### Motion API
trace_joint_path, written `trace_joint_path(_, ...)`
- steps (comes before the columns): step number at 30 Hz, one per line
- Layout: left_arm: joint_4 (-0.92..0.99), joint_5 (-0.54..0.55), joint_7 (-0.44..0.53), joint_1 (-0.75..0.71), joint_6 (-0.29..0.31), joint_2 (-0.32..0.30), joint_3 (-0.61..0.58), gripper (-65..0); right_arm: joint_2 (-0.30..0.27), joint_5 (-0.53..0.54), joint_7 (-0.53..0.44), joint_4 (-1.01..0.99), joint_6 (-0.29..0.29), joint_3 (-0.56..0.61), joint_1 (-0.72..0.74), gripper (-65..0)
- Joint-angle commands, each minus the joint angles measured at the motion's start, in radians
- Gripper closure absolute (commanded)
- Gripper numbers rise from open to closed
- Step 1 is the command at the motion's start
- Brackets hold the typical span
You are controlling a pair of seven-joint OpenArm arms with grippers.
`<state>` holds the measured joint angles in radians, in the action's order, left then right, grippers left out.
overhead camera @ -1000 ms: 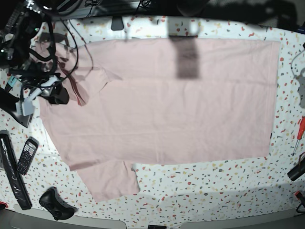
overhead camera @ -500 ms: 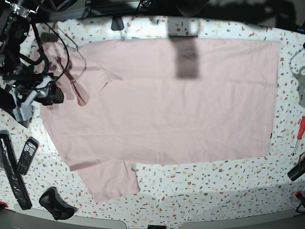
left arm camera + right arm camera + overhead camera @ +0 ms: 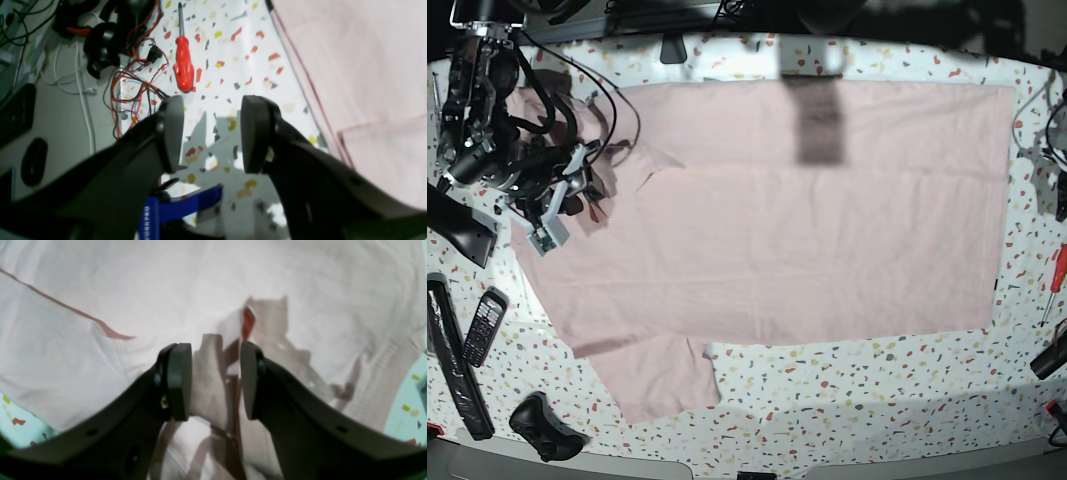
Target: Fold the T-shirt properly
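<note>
Compared with a second ago, the right gripper (image 3: 577, 190) has come inward off the table edge and now hangs over the T-shirt (image 3: 787, 220), at the folded-in upper sleeve on the base view's left. Its jaws stand apart, straddling a raised ridge of cloth in the wrist view (image 3: 213, 380); whether the pads touch the fabric I cannot tell. The shirt itself looks unmoved.

The T-shirt is soft, matte pale pink cotton, spread flat across the middle of the speckled terrazzo table (image 3: 847, 400), a broad rectangle with one short sleeve (image 3: 662, 378) poking out at its near left corner. A darker stitched hem line runs along its edges.

Left of the shirt lie a long black bar (image 3: 452, 360), a black handset with buttons (image 3: 484, 326) and a black controller (image 3: 545, 425). Right of the shirt is a red-handled screwdriver (image 3: 183, 63), beside a tangle of red and black wires (image 3: 133, 83). There the left gripper (image 3: 211, 133) hovers over bare table, its dark rounded fingers partly open, holding nothing.
</note>
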<state>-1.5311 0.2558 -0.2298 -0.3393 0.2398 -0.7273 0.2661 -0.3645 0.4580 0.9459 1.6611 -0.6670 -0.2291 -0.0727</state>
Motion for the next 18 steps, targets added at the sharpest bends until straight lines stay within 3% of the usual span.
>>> trace_joint_path(1, -0.011, -0.001, 0.021, 0.019, -0.033, -0.008, 0.014, -26.0, -0.015, -0.009, -0.023, 0.014, -0.006, -0.006, 0.014, -22.7)
trace_joint_path(9, -0.011, -0.004, 0.019, 0.079, -0.038, 0.131, 0.014, -26.0, -0.016, -0.014, -0.028, -0.037, -0.006, 0.002, 0.014, -22.7)
trace_joint_path(18, -0.011, -0.004, 0.030, 0.079, -0.038, 0.151, 0.014, -26.0, -0.018, -0.071, -0.068, -0.136, -0.006, 0.021, 0.023, -22.7)
